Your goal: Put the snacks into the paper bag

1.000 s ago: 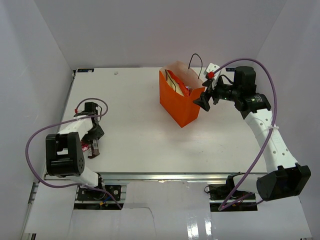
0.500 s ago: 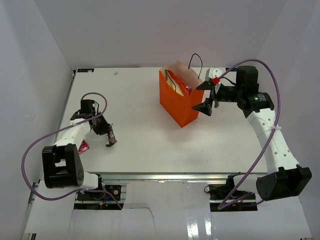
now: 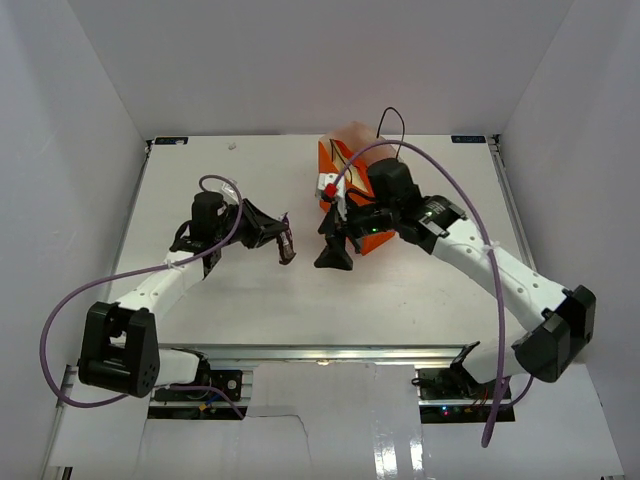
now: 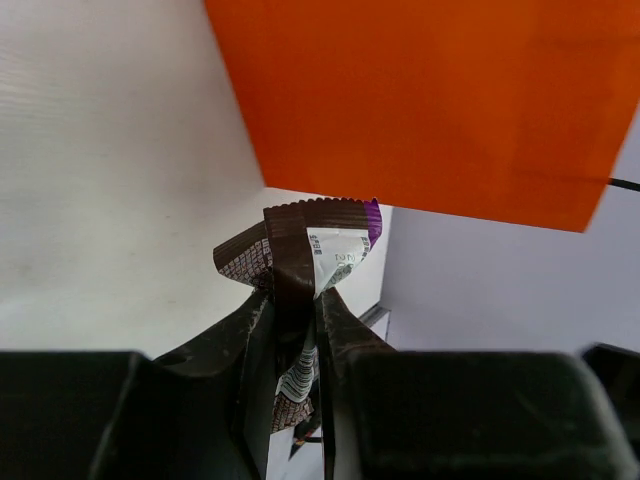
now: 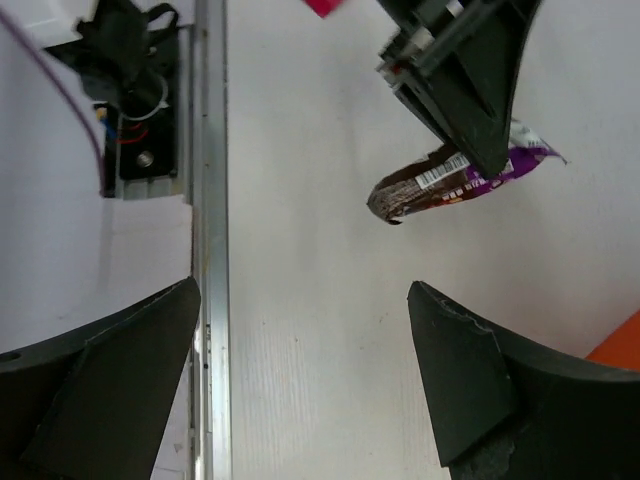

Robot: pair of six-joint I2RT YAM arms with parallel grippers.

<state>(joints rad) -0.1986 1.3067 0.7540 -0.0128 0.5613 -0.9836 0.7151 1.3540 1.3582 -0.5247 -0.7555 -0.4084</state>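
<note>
The orange paper bag (image 3: 334,172) stands upright at the back middle of the table, partly hidden by my right arm; its side fills the top of the left wrist view (image 4: 430,100). My left gripper (image 3: 285,243) is shut on a purple-brown wrapper (image 4: 310,250), held above the table left of the bag. The wrapper also shows in the right wrist view (image 5: 455,180) and the top view (image 3: 287,240). My right gripper (image 3: 330,240) is open and empty, just right of the left gripper. A pink-red wrapper (image 5: 322,6) lies at the top edge of the right wrist view.
The table's near metal rail (image 5: 208,240) runs down the left of the right wrist view, with a cable mount (image 5: 135,70) beyond it. White walls enclose the table on three sides.
My left gripper has swung from the left front of the table to the middle with the wrapper in it. My right gripper has moved left from beside the bag to in front of it.
</note>
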